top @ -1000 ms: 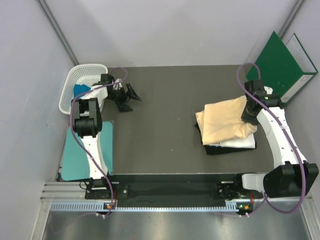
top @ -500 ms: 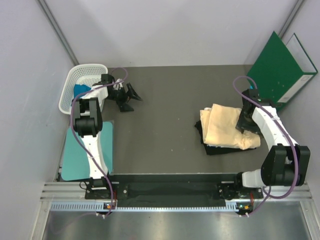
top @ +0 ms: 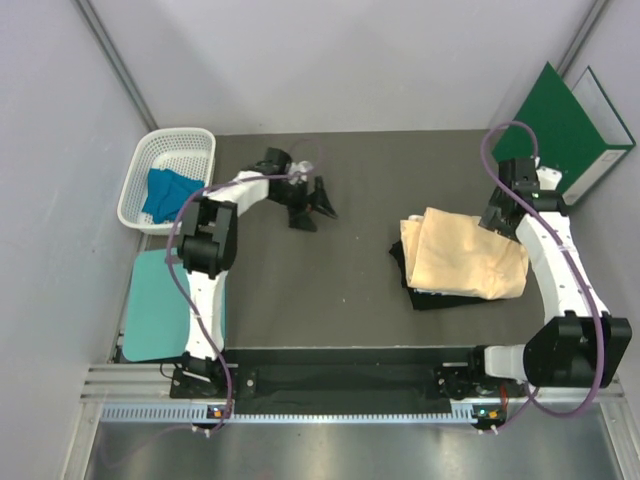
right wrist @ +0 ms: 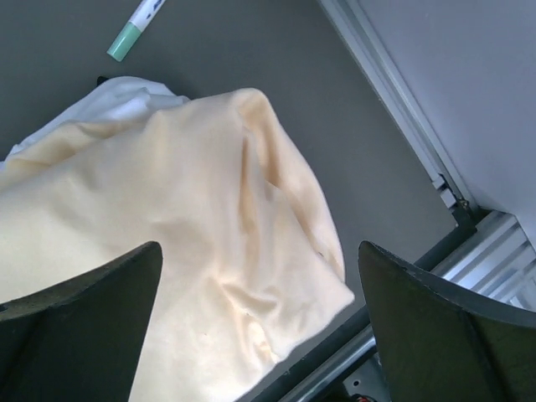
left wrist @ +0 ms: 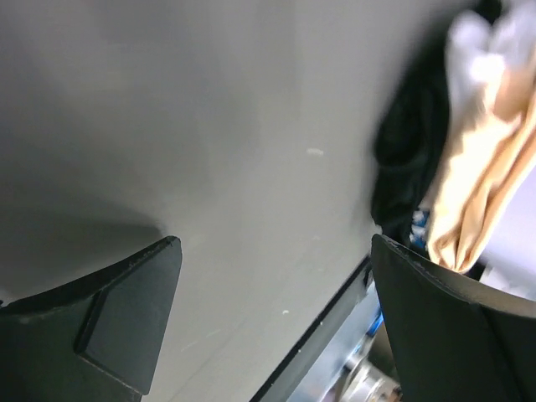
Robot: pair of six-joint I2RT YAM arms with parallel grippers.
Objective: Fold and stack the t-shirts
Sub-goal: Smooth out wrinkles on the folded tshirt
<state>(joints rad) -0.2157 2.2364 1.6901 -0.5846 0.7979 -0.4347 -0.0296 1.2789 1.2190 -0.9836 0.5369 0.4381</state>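
Observation:
A folded peach-yellow t-shirt (top: 465,262) lies on top of a stack at the right, over a white t-shirt (top: 440,291) and a dark one (top: 399,256). My right gripper (top: 497,220) hovers open above the stack's back right corner, holding nothing. In the right wrist view the peach t-shirt (right wrist: 184,251) spreads under the open right gripper (right wrist: 261,280), with the white t-shirt (right wrist: 126,94) peeking out behind. A blue t-shirt (top: 165,190) lies crumpled in the basket. My left gripper (top: 315,212) stands open over bare table at the back middle. The left gripper (left wrist: 276,285) faces the stack, peach t-shirt (left wrist: 486,184) on top.
A white basket (top: 190,142) sits at the back left corner. A green folder (top: 560,130) leans against the right wall. A teal mat (top: 155,305) lies near the left arm's base. A green-capped marker (right wrist: 134,29) lies on the table behind the stack.
My right gripper opened, let go of the peach t-shirt and drew back; the shirt now lies flat on the stack. The left gripper swung right from beside the basket.

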